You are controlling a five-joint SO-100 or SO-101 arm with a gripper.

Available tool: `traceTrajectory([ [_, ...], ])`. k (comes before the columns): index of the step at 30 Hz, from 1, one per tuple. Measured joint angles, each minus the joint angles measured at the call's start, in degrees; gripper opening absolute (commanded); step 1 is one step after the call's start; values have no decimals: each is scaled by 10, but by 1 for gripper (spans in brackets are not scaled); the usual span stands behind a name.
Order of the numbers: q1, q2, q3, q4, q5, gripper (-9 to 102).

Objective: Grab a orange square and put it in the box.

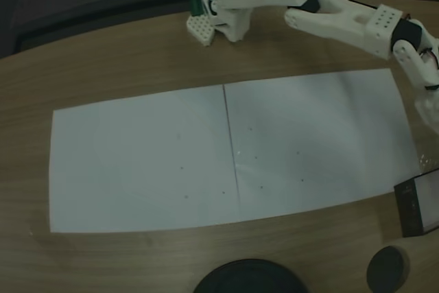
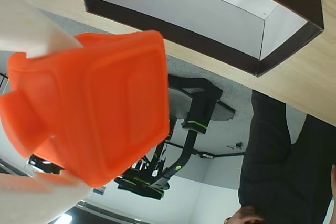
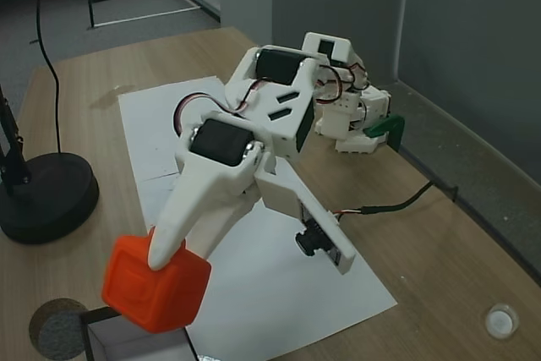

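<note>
the orange square [image 3: 156,285] is clamped in the gripper [image 3: 161,281] in a fixed view, held off the table just above the near corner of the box [image 3: 135,342]. one white finger [image 3: 182,226] lies down across the block's top face. the box shows dark walls and a pale interior at the bottom edge, with a dark round cylinder [image 3: 57,327] to its left and a black disc [image 3: 46,196] further left. white paper [image 3: 254,259] covers the table under the arm.

wrist view: the orange square [image 2: 94,108] sits large in the left half, pressed between pale fingers [image 2: 31,30] above and below it. the box [image 2: 205,22] lies open across the top of the frame, its white inside exposed.

in a fixed view from above, the box [image 1: 417,204] sits at the right edge on the wooden table [image 1: 103,53], beside the white paper [image 1: 226,149]. the dark round cylinder [image 1: 387,269] and the black disc [image 1: 250,278] lie along the bottom edge.
</note>
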Motion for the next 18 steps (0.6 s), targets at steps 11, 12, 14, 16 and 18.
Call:
traceTrajectory([
  [11, 1, -62, 0, -58, 0, 6],
  [12, 1, -66, 0, -61, 0, 6],
  [14, 1, -70, 0, -62, 0, 7],
  [16, 1, -71, 0, -69, 0, 7],
  [18, 1, -71, 0, -72, 0, 7],
])
